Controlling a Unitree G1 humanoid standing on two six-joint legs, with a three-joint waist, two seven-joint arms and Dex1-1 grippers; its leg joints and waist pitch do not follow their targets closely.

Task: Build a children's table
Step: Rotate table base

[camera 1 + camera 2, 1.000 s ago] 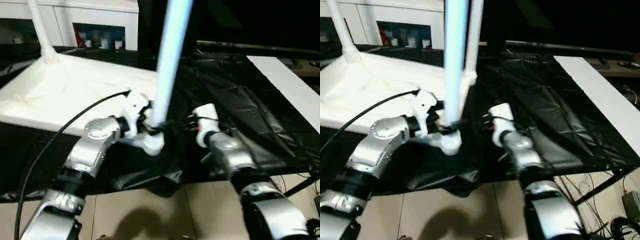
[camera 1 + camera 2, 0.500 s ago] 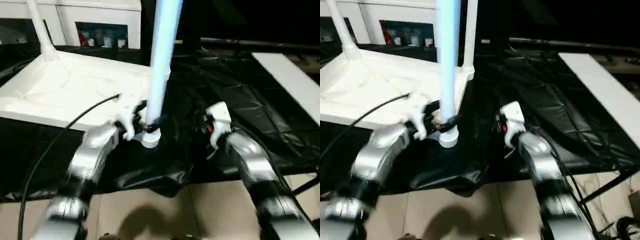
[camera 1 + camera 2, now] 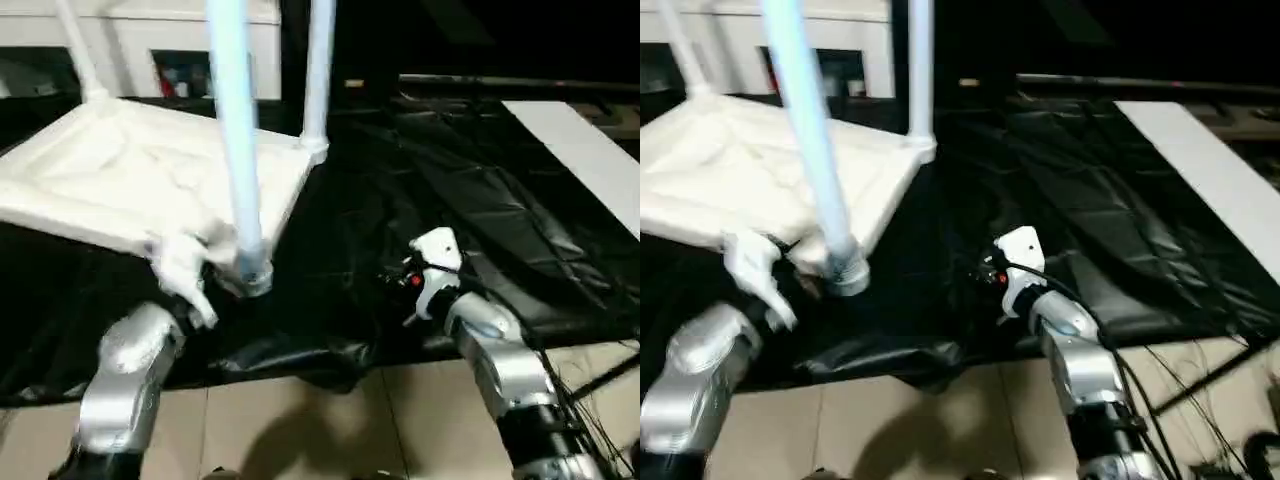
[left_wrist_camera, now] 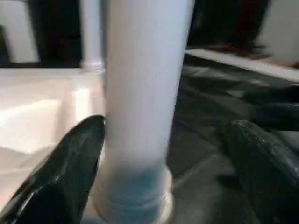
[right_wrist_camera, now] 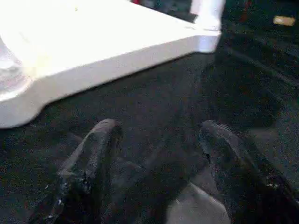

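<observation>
The left end effector (image 4: 159, 154) has carried the leg (image 3: 236, 170) leftward since a second ago; its foot now sits at the tabletop's (image 3: 120, 180) near corner, fingers straddling it. The right end effector (image 5: 159, 154) stays spread, empty, over the counter (image 3: 480, 220).

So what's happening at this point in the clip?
The robot is building a children's table. The white tabletop lies upside down on black sheeting, with legs already standing in its two far corners. The left gripper is open around another leg, whose lower end is at the near corner. The right gripper hovers open over the sheeting, holding nothing.
</observation>
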